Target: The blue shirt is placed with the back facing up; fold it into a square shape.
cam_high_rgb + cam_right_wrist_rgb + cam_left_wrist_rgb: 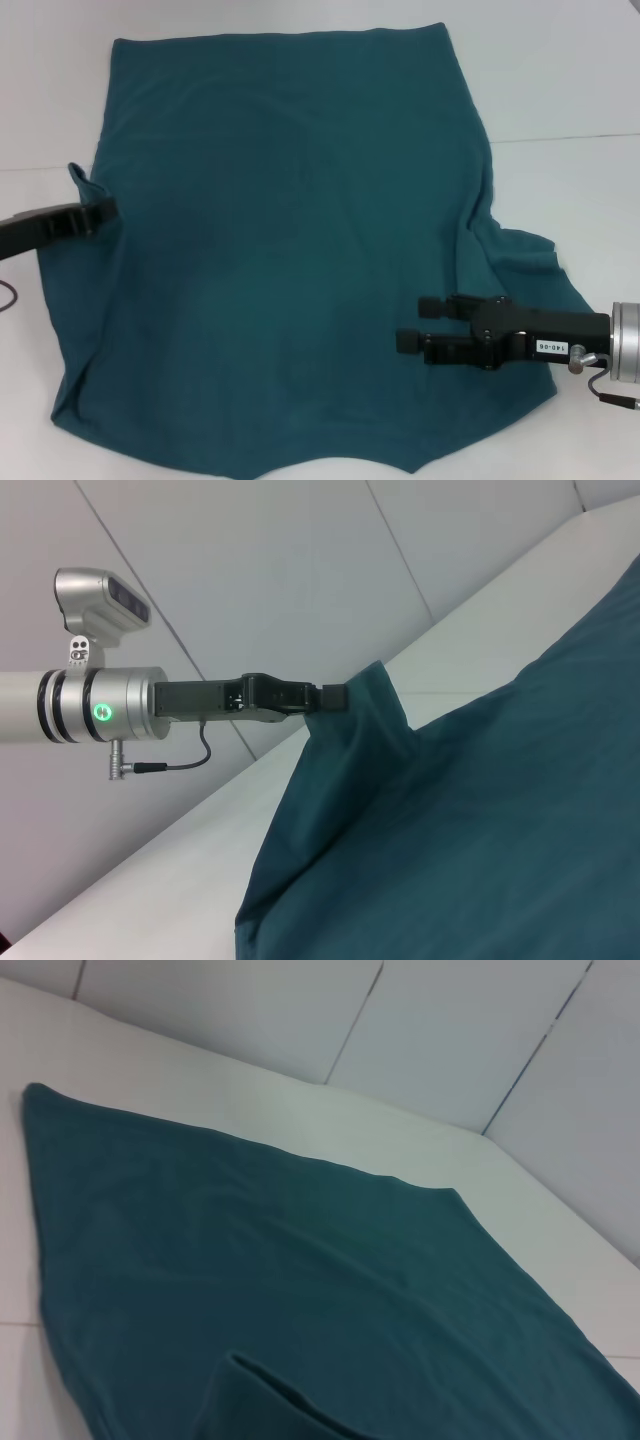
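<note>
White surface carries blue shirt, spread flat, plain side up, right edge rumpled. Left gripper at shirt's left edge, pinching raised fold of fabric. Right gripper over shirt's near-right area, fingers spread, holding nothing.

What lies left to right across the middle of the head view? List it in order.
Left gripper pinching the shirt's left edge → the blue shirt spread flat on the white table → right gripper, open over the shirt's right side.
</note>
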